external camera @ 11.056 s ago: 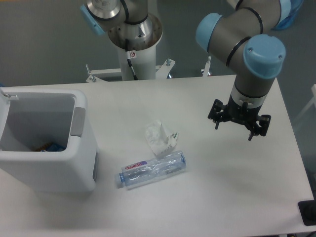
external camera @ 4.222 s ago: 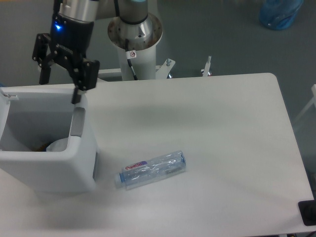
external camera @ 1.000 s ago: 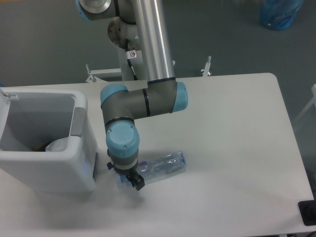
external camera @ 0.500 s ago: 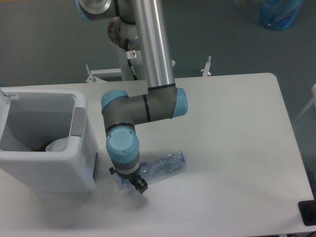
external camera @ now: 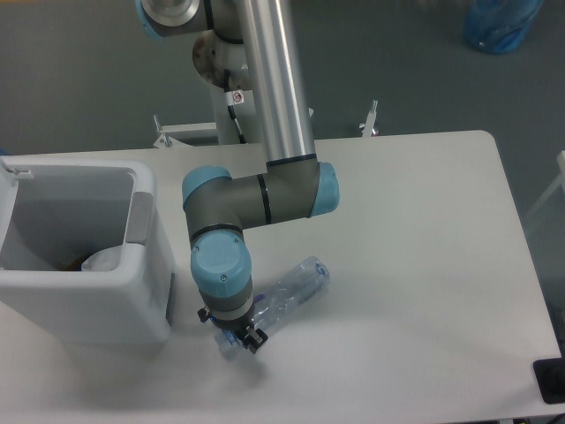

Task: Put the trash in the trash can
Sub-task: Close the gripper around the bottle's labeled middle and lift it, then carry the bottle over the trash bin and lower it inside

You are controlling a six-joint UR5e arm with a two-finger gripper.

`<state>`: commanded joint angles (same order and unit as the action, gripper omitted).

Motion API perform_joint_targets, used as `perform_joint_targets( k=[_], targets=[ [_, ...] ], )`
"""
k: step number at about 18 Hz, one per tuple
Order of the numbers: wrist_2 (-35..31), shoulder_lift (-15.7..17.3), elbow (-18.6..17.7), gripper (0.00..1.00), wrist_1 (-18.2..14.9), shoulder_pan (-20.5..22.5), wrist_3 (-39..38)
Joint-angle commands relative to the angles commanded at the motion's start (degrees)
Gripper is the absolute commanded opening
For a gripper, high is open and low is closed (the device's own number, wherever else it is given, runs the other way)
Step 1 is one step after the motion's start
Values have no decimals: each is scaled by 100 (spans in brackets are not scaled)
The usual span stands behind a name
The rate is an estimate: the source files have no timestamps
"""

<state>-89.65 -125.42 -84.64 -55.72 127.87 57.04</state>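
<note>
The boxy white plastic trash can [external camera: 141, 291] with rounded corners stands at the left edge of the white table [external camera: 415, 265]. A grey tab [external camera: 138, 218] sits on its right rim. A crumpled white wad [external camera: 101, 259] lies inside the can, against the right wall.

Just right of the can, the grey-and-blue arm [external camera: 256, 194] reaches down to the table. The black two-finger gripper [external camera: 234, 336] points downward over the cap end of the crushed clear plastic bottle [external camera: 287, 291]. The bottle lies on the table, angled up to the right. The wrist hides the jaws; whether they grip the bottle cannot be determined.
</note>
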Motion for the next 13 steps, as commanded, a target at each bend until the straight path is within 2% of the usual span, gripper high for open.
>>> perform_joint_targets(
  k=[4,8,11,13],
  targets=[
    [219,44,483,48,-9,220,-237],
    [1018,88,888,50,-9,448,-702],
    [1589,307,958,51,-9,598,-984],
    [1949,500,976,57,-9,712,-1151]
  ],
)
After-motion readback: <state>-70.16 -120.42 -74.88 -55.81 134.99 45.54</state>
